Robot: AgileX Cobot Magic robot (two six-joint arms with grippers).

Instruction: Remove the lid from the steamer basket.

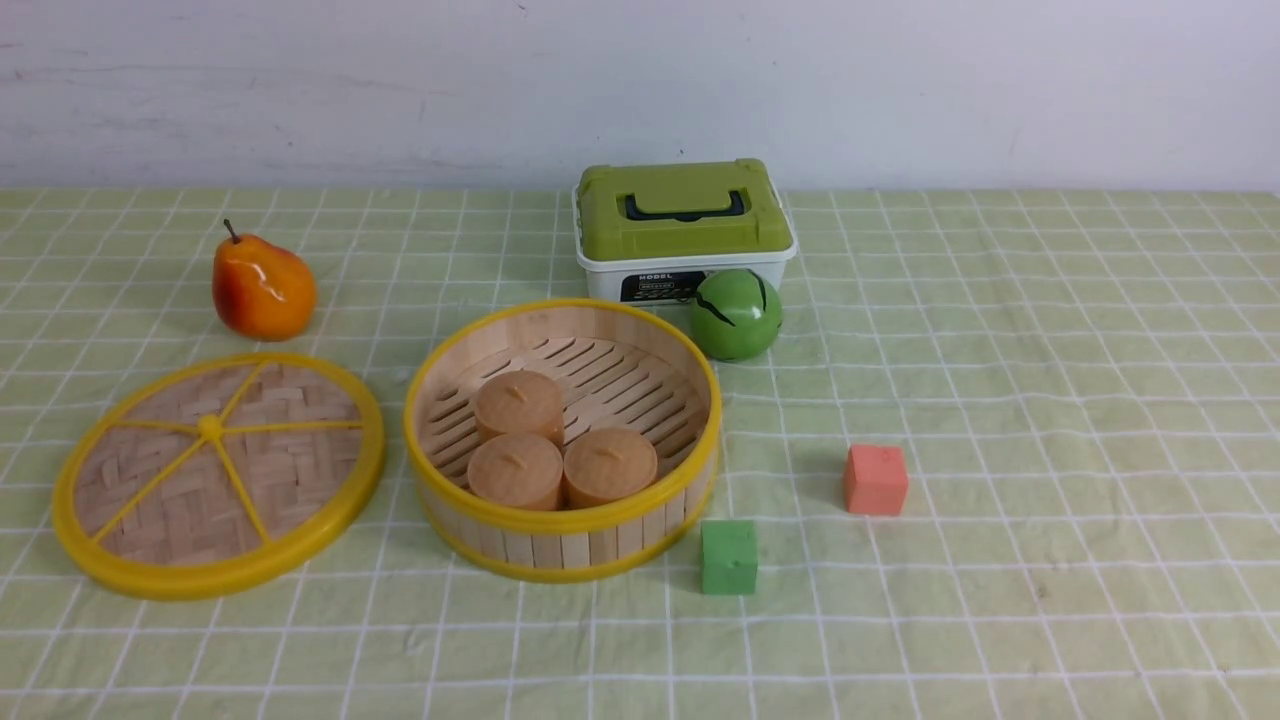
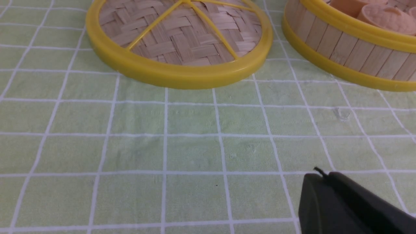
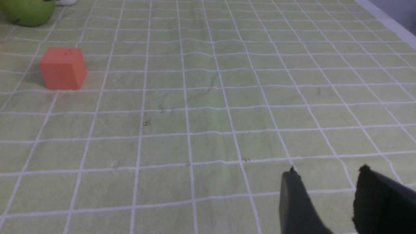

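Left wrist view: left gripper [image 2: 320, 182] shut, empty, over bare green checked cloth [image 2: 195, 146]. Ahead of it, flat round woven-bamboo lid with yellow plastic rim [image 2: 178, 39], already off, just beside round wooden-slat steamer basket [image 2: 351, 48]. Judged light, stiff; best taken by centre knob or rim. Nothing between. Right gripper [image 3: 326, 177] open, empty, orange-red cube [image 3: 62, 68] well ahead.
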